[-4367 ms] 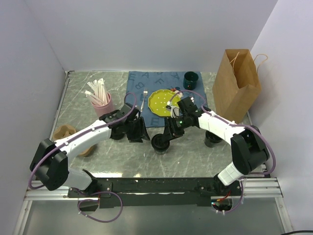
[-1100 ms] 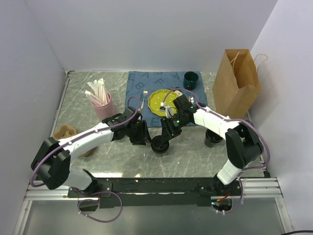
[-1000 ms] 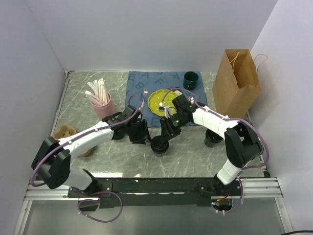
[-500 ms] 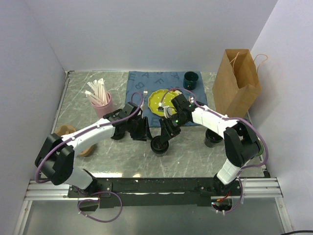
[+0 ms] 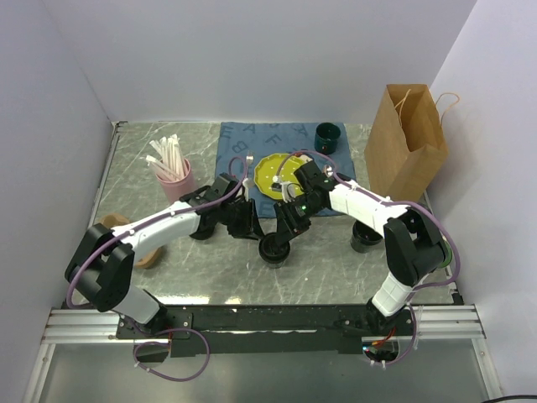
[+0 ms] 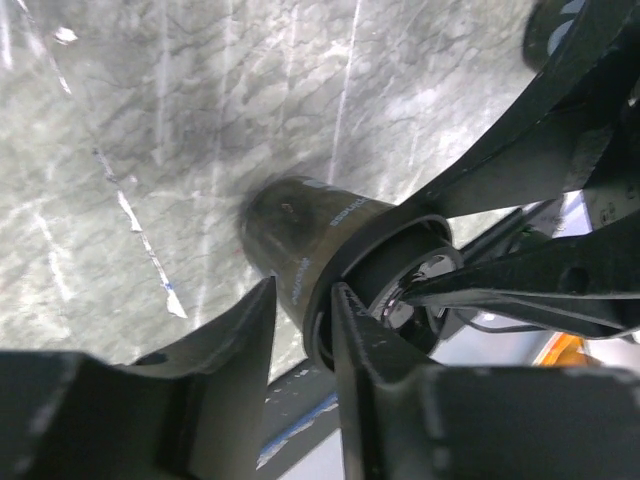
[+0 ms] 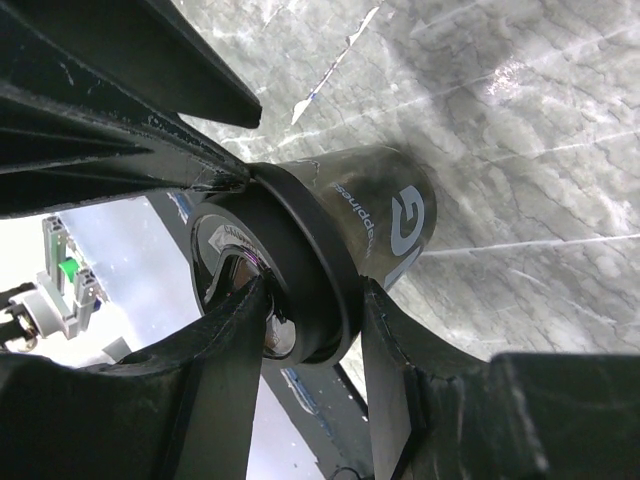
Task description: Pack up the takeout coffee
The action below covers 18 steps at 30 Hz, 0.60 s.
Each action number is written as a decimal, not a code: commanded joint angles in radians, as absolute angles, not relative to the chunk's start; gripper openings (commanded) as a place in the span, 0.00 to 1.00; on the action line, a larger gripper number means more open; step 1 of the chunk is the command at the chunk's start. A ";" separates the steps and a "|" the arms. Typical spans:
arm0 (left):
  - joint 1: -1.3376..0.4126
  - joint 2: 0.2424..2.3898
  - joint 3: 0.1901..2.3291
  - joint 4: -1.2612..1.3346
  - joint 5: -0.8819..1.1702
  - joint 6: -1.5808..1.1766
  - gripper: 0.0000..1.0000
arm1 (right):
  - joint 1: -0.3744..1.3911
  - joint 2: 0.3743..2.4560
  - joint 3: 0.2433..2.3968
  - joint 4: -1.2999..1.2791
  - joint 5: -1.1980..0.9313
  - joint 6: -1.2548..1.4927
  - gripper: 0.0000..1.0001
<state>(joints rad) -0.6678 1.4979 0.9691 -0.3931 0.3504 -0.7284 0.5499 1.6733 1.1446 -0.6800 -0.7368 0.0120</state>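
The takeout coffee (image 5: 275, 248) stood near the middle of the table (image 5: 327, 273), toward its near edge. It stood straight up, its long way running up and down, with the lid (image 7: 300, 250) on top. The right gripper (image 7: 315, 290) squeezed the lid's sides, likely to steady it. The left gripper (image 6: 302, 295) sat astride the rim. I could not tell if it gripped.

Even, diffuse light is noted overhead. The takeout coffee (image 6: 300, 235) is rendered blurred; glare is recorded on the table (image 6: 60, 35), lower left.
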 commanded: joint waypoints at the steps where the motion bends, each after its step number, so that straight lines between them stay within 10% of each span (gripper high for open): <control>1: -0.680 1.582 0.893 -0.393 0.311 -0.768 0.32 | 0.568 1.717 1.066 -0.649 -0.575 -0.043 0.34; 18: -0.730 1.557 0.727 -0.311 0.296 -0.900 0.32 | 0.569 1.693 0.985 -0.597 -0.571 0.061 0.33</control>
